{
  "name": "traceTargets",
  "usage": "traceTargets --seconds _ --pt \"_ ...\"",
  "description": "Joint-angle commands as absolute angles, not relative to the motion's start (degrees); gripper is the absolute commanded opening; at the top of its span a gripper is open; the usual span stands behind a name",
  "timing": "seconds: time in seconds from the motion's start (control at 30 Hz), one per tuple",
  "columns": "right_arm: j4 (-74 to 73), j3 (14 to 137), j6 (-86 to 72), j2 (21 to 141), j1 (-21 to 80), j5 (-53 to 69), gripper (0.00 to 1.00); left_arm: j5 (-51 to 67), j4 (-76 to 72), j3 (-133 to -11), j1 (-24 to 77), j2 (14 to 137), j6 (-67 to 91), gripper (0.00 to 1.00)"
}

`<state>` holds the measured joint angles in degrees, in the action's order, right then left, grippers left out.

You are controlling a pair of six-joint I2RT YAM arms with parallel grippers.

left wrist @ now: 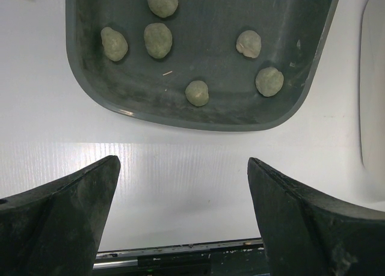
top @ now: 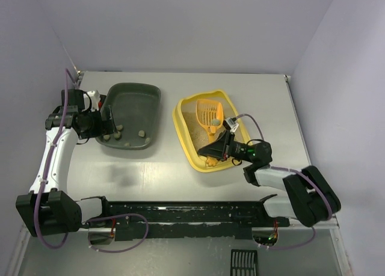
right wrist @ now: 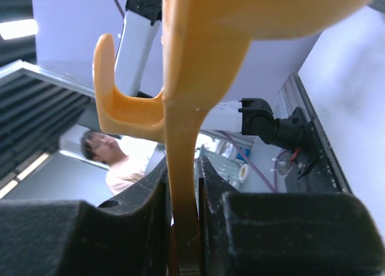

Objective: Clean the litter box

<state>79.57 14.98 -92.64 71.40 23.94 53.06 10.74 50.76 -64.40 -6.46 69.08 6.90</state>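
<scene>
Right gripper (right wrist: 183, 186) clenched on the handle of the orange scoop (top: 210, 115), which is held over the sand of the yellow litter box (top: 182, 130) at the table's (top: 180, 180) centre-right; left gripper (left wrist: 183, 168), jaws spread wide and holding nothing, is just beside the dark tray (top: 133, 98) of pellets (left wrist: 157, 39).

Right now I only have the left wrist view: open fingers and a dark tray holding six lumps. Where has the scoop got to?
Observer: The right gripper is shut on the handle of the scoop, which it holds over the litter box.
Operator: Is anything in it?
Observer: In the top view, what looks like one greenish lump sits in its bowl.
Operator: Is the pale edge at my right the litter box?
Observer: Probably. The yellow box lies right of the dark tray, with bare table between them.
</scene>
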Motion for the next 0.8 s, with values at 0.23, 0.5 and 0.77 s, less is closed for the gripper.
traceTargets --seconds 0.23,0.5,0.77 --pt "90.88 15.47 -99.50 73.44 23.63 54.64 0.00 12.04 50.45 -64.25 -7.67 69.36 6.37 0.99" --pt "0.86 39.78 -48.87 66.82 25.37 41.76 0.00 6.71 48.93 -63.93 -9.89 68.64 9.12 0.99" --pt "2.88 56.04 -54.03 80.15 31.31 41.99 0.00 5.48 51.43 -65.40 -18.30 67.24 11.61 0.99"
